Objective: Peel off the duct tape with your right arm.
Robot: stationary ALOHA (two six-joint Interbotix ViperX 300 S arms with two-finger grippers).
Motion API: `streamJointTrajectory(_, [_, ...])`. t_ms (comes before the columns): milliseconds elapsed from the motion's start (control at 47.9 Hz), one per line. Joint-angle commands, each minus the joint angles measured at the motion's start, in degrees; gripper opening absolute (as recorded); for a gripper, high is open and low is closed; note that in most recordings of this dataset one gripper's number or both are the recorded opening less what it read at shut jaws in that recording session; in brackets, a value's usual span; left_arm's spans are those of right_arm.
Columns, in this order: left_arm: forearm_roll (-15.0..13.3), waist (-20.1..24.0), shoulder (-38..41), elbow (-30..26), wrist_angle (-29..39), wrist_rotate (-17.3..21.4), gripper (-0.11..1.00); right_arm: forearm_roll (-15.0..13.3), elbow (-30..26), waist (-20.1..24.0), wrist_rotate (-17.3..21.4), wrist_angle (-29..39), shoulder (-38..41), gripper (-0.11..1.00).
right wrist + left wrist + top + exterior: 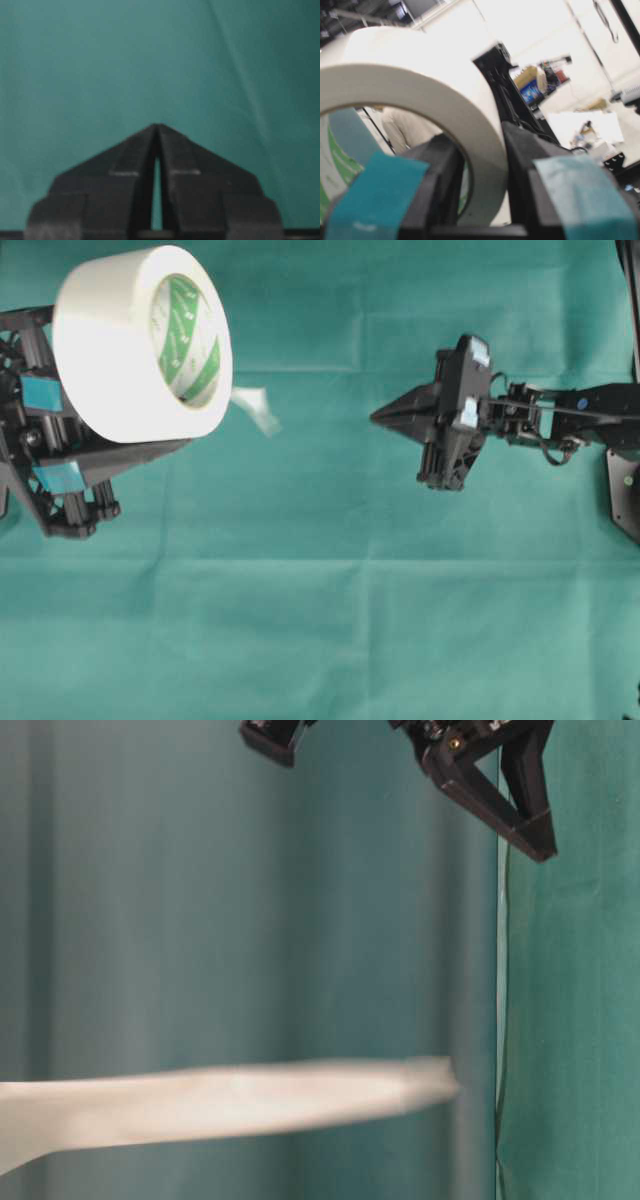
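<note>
The right gripper point(377, 417) has its two plain black pointed fingers point(190, 160) pressed together at the tips into a single wedge, with only a thin slit between them lower down; nothing sits between them. In the overhead view this wedge points leftward, well apart from the roll, above the smooth green cloth of the tabletop point(330, 620).

The left gripper point(485, 165) has its fingers point(375, 195), faced with teal strips, closed on the wall of the duct tape point(140, 340), one inside the core and one outside. The roll is a wide, matte white ring with a green-and-white printed inner core, lifted clear of the tabletop at the upper left of the overhead view. A short, thin, translucent loose tab point(255, 405) sticks out from its right edge toward the right gripper without reaching it.

From table level, a blurred pale band crosses the lower frame and the right arm point(490, 780) hangs at the top against the green backdrop.
</note>
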Motion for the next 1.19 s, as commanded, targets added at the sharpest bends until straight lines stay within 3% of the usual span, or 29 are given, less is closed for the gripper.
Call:
streamJointTrajectory(0, [0.18,-0.18,-0.18,-0.53,0.44,-0.26,0.20,-0.79,-1.49,0.79,0.00,0.35,-0.79,-0.09])
streamJointTrajectory(334, [0.09,-0.18,0.26,-0.26,4.31,-0.62,0.20,-0.97,-0.18,0.70,-0.09,2.11,-3.08,-0.09])
streamJointTrajectory(773, [-0.53,0.44,0.62,1.23,5.98,-1.67,0.20,-0.97,3.25,-0.35,-0.53,6.59,-17.49,-0.09])
streamJointTrajectory(982, [-0.70,2.37,4.57,-1.05,12.74,-5.27,0.20,-0.97,5.10,-0.44,-0.53,6.68,-22.32,-0.09])
streamJointTrajectory(1170, [-0.70,3.69,9.93,-6.50,23.91,-7.21,0.20,-0.97,6.06,-0.53,-0.53,6.68,-25.58,-0.09])
